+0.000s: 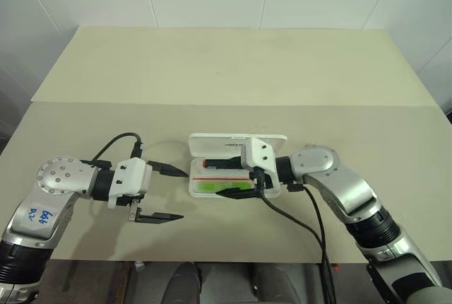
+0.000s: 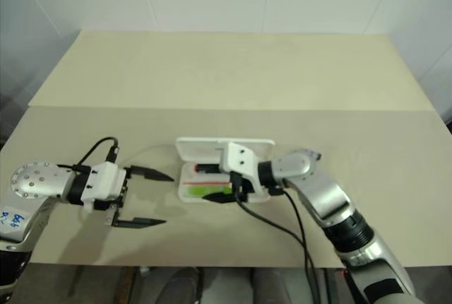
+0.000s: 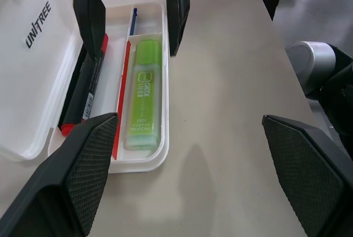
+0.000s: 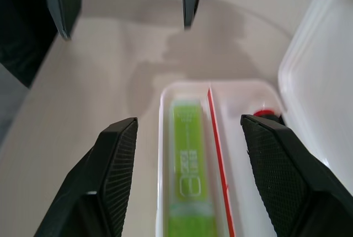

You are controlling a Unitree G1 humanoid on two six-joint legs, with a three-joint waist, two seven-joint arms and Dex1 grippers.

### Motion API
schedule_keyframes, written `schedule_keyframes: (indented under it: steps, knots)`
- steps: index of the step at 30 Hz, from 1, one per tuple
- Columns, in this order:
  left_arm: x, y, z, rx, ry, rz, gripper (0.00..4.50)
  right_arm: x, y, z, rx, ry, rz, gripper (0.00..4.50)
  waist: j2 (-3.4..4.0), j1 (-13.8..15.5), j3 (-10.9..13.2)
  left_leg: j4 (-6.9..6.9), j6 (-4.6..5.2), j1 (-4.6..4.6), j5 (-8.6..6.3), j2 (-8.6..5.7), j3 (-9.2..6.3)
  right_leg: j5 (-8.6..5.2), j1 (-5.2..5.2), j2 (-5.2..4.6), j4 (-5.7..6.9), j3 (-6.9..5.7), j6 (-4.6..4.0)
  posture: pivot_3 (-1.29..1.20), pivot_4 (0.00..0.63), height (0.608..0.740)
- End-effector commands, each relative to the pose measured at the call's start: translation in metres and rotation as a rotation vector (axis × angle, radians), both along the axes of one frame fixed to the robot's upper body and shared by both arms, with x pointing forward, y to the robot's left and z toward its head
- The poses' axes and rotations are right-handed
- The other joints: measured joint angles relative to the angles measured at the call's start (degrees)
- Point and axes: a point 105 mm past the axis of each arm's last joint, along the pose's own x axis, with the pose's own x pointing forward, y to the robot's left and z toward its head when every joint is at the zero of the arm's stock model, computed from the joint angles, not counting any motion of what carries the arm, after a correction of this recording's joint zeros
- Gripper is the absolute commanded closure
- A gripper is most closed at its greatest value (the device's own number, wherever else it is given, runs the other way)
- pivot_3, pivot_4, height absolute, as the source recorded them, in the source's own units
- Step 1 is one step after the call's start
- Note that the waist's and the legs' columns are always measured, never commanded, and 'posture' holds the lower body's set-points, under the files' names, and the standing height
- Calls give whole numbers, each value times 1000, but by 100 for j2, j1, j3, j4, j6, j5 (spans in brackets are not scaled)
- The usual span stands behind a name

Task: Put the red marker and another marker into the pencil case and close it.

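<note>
The white pencil case (image 1: 233, 139) lies open on the table, its lid folded back flat. The red marker (image 3: 83, 99) rests in the compartment next to the lid. In the other compartment, past a red divider, lies the lime-green highlighter (image 3: 144, 93). My right gripper (image 1: 215, 179) hovers just over the case's tray, open, with nothing between its fingers; the highlighter (image 4: 190, 165) sits below them. My left gripper (image 1: 183, 194) stands open just left of the case, pointing at it and holding nothing.
The beige table (image 1: 226, 71) stretches far behind the case. A black cable (image 1: 296, 220) trails from my right wrist towards the table's front edge. Another cable (image 1: 116, 140) loops over my left wrist.
</note>
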Motion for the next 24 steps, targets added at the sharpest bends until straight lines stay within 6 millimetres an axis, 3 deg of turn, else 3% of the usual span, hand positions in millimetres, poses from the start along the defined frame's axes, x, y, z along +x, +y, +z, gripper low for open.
schedule_keyframes:
  steps: [1,7,12,18,24]
  knots:
    - [0,-4,7,-10,-24,-20,0,-9,-4,13,48,-14,15,1340,0,2,0,0,0,0,0,0,0,0,0,0,0,0,0,0,150,740]
    - [1,-5,6,-13,-21,-27,0,-27,-17,12,58,17,16,1340,0,8,0,0,0,-1,0,0,0,-1,0,0,-2,0,0,0,150,740]
    - [4,-10,9,-51,-20,-21,0,-42,-48,12,51,50,-80,1340,-1,25,0,2,0,-4,0,-2,0,-2,2,-1,-3,0,3,0,150,740]
    - [5,-24,19,-127,6,-20,0,-35,-117,8,-43,53,-323,1340,-4,27,2,19,1,-2,0,-4,8,0,9,-1,-3,9,7,0,150,740]
    - [6,-42,33,-179,37,-39,0,-19,-172,11,-89,1,-480,1340,-8,12,4,43,1,-1,-1,-1,18,0,16,9,-3,24,6,0,150,740]
